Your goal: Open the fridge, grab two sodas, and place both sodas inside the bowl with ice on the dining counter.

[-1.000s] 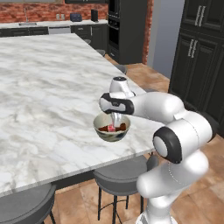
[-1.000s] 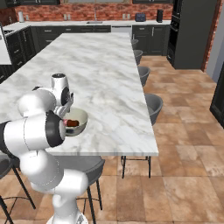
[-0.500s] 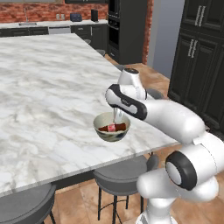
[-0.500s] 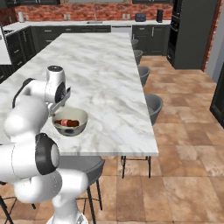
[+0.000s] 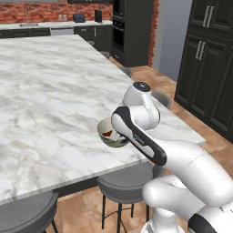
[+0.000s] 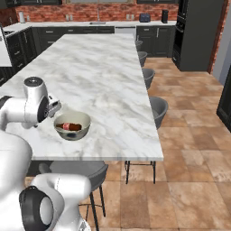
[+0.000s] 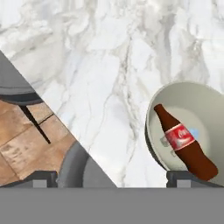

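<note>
The bowl (image 6: 72,131) stands near the front edge of the dining counter (image 6: 99,67), dull grey outside and pale inside. One of the sodas, a dark brown bottle (image 7: 183,142) with a red label, lies on its side in the bowl (image 7: 197,100) beside a bit of pale ice. My gripper (image 6: 54,108) hangs just left of the bowl's rim, apart from it. In the hand view the gripper (image 7: 116,179) is open and holds nothing, with the bowl by its right fingertip (image 7: 188,177). In the left base view my forearm covers part of the bowl (image 5: 105,129). The fridge is out of view.
Round grey stools (image 6: 76,169) (image 5: 127,182) stand under the counter's near edge, and more (image 6: 158,108) line its right side. Dark cabinets (image 5: 209,54) rise on the right, and a far counter (image 6: 90,27) runs along the brick wall. Brown tile floor (image 6: 189,158) lies beyond.
My hand has swung off from above the bowl to its left side, toward the counter's edge, and the forearm has dropped across the bowl in the left base view. The bottle stays in the bowl.
</note>
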Robot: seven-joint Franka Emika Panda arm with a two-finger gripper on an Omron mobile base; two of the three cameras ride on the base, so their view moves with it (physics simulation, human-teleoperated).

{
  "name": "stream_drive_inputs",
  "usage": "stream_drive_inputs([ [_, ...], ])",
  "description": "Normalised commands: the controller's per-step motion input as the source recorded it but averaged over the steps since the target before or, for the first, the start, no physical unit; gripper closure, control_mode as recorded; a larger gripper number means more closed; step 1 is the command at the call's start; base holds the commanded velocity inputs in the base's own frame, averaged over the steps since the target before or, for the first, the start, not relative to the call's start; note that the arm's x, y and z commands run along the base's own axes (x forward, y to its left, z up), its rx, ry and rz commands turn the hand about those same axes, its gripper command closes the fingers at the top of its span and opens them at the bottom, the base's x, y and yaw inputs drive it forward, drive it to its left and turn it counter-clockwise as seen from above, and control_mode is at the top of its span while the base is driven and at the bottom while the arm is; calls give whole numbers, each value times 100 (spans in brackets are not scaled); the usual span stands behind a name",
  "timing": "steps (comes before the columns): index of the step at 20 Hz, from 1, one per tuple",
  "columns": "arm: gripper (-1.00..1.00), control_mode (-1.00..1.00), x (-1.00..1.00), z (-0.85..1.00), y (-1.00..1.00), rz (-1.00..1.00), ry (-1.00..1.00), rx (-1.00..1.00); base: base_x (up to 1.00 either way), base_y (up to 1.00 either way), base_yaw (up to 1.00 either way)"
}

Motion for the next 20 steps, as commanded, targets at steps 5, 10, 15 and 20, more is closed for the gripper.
stream_drive_inputs([
  [5,-100,-100,-66,50,-7,-25,-7,11,0,0,0],
  [10,-100,-100,-60,30,-47,-19,-5,7,0,0,0],
  [15,-100,-100,-62,29,-65,-16,-5,8,0,0,0],
  [20,-100,-100,-79,4,-22,-29,0,9,0,0,0],
])
